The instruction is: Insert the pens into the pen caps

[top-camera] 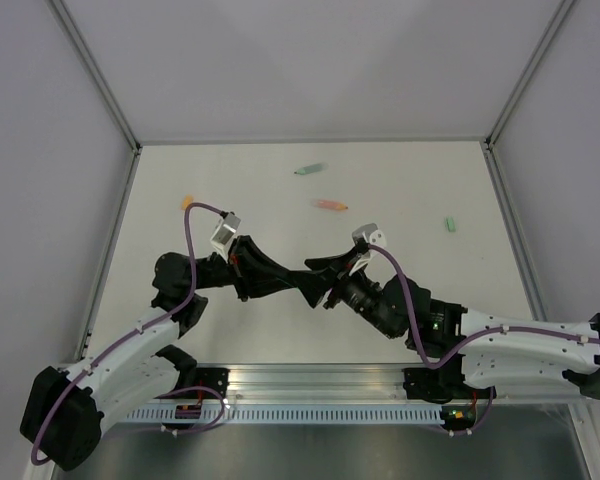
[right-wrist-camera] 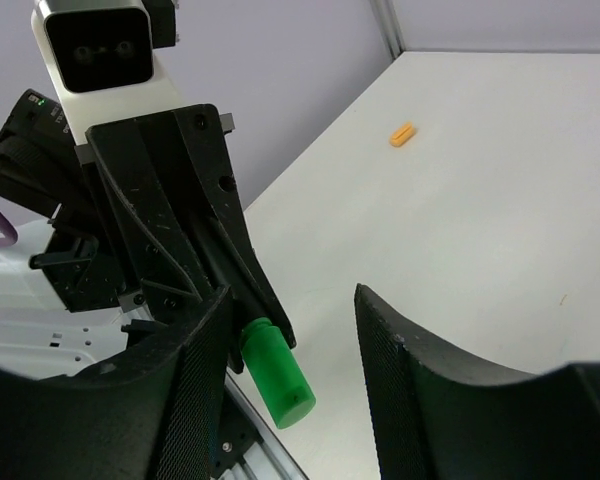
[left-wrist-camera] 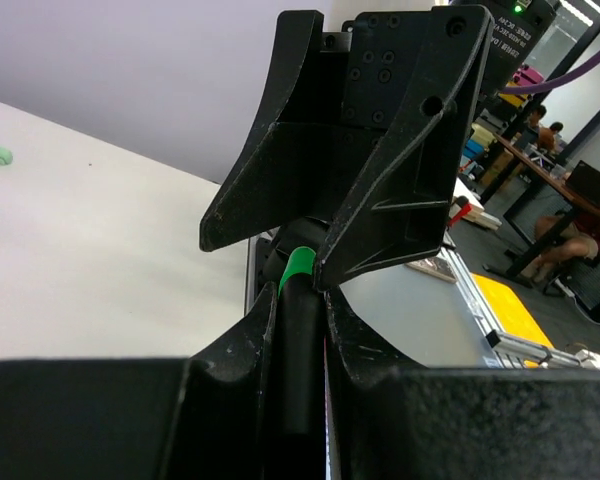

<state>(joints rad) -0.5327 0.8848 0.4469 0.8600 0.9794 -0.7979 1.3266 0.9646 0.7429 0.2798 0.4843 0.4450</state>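
The left gripper (left-wrist-camera: 298, 308) is closed tight on the black pen (left-wrist-camera: 298, 375), whose dark barrel runs up between its two fingers; a bright green piece (right-wrist-camera: 276, 372) sticks out past the fingertips, and I cannot tell whether it is a cap seated on the pen or the pen's own end. The right gripper (right-wrist-camera: 292, 300) faces it head-on with its jaws spread wide and nothing clamped; in the right wrist view the green piece lies in the gap between the right fingers, close against the one on the left of that view and well apart from the other; whether it touches that finger is unclear. In the left wrist view one right finger's tip is just to the right of the green piece, and its rounded far end shows. From above, the two arms meet nose to nose over the near middle of the table (top-camera: 410, 290), the pen held off the surface.

Farther out, the salmon pen (top-camera: 330, 205) lies flat beyond the grippers, and the mint pen (top-camera: 308, 169) lies beyond that, near the back edge; both are well apart from the arms. The orange cap (top-camera: 187, 201) sits near the far left, just beside the left arm's purple cable (top-camera: 192, 255); the mint cap (top-camera: 448, 224) lies alone to the right.
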